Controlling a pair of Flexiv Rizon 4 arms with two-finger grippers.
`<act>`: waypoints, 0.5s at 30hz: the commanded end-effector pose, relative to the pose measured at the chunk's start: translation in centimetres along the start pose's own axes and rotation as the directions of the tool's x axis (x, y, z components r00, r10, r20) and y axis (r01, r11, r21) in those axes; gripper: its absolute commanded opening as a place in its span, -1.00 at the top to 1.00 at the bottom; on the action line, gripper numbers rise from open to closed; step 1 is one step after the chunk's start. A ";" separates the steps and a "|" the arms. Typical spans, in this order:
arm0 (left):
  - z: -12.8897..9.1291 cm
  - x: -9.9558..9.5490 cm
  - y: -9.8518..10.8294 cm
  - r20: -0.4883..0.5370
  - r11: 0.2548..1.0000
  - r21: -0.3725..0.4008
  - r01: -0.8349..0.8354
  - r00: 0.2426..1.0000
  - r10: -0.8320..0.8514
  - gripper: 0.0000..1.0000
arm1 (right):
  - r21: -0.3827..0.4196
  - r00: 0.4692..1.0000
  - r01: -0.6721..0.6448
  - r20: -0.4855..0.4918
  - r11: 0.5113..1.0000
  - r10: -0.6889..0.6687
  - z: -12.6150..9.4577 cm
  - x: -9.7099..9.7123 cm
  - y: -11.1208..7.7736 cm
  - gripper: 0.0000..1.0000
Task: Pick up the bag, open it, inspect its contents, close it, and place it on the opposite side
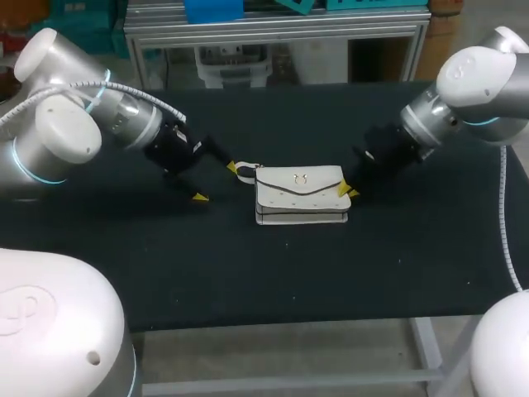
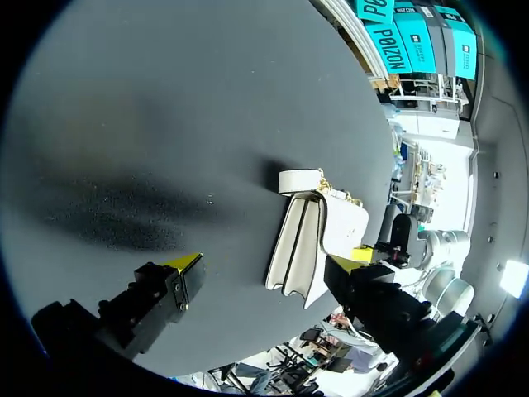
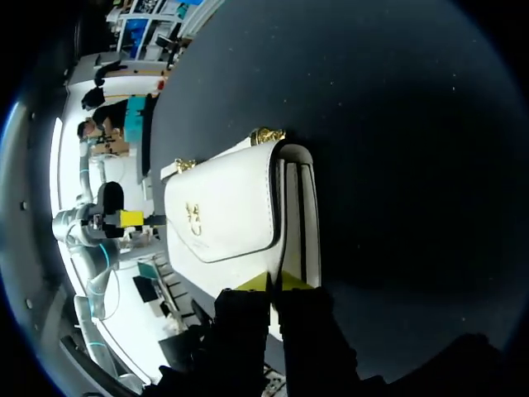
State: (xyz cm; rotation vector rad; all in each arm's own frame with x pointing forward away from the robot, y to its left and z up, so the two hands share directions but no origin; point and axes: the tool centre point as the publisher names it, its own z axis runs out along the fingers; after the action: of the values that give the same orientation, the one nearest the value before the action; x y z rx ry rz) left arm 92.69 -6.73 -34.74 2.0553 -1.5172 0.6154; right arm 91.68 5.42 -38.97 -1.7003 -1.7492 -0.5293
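Matte black cloth covers the counter [image 1: 248, 273], flat and faintly speckled. From the left comes a glossy white and silver arm [image 1: 66, 124] ending in the left hand [image 1: 216, 182], black and angular with wedge-shaped yellow tips; its fingers stand wide apart, low over the cloth just left of the bag and holding nothing. One tip sits close to a small white strap loop [image 1: 245, 172] at the bag's far left corner, the other nearer and well clear. The bag [image 1: 299, 197] lies flat at mid-counter: a small white rectangular purse of smooth leather-like material, layered along its near edge, with an envelope flap [image 1: 297, 184] shut over the top, a little gold clasp [image 1: 299, 177] and gold chain fittings [image 3: 269, 135] at the far corners. At its right end the right hand [image 1: 349, 191] touches the edge, fingers drawn close together; whether they pinch the flap I cannot tell
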 end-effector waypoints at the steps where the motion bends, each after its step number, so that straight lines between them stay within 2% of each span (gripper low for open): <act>1: -0.5 0.4 0.2 0.029 1.000 0.021 -0.003 1.000 0.002 -1.00 | -0.019 1.000 -0.005 0.018 1.000 0.006 -1.5 -0.7 -0.2 1.00; 6: -1.0 0.4 -0.4 0.088 0.999 0.038 -0.035 0.996 0.031 -1.00 | -0.037 0.998 0.008 0.056 0.999 -0.006 -3.3 -1.8 0.1 1.00; 11: -1.7 0.1 -0.9 0.203 0.990 0.032 -0.135 0.971 0.126 -1.00 | -0.037 0.998 0.008 0.056 0.999 -0.006 -3.3 -1.8 0.1 1.00; 15: -1.7 0.1 -0.9 0.203 0.990 0.032 -0.135 0.971 0.126 -1.00 | -0.037 0.998 0.008 0.056 0.999 -0.006 -3.3 -1.8 0.1 1.00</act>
State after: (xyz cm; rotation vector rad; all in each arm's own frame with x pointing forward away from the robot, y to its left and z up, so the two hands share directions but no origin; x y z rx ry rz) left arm 93.16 -5.39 -33.78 2.1056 -1.7682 0.5401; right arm 92.24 1.79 -37.79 -1.7476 -1.7939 -0.5286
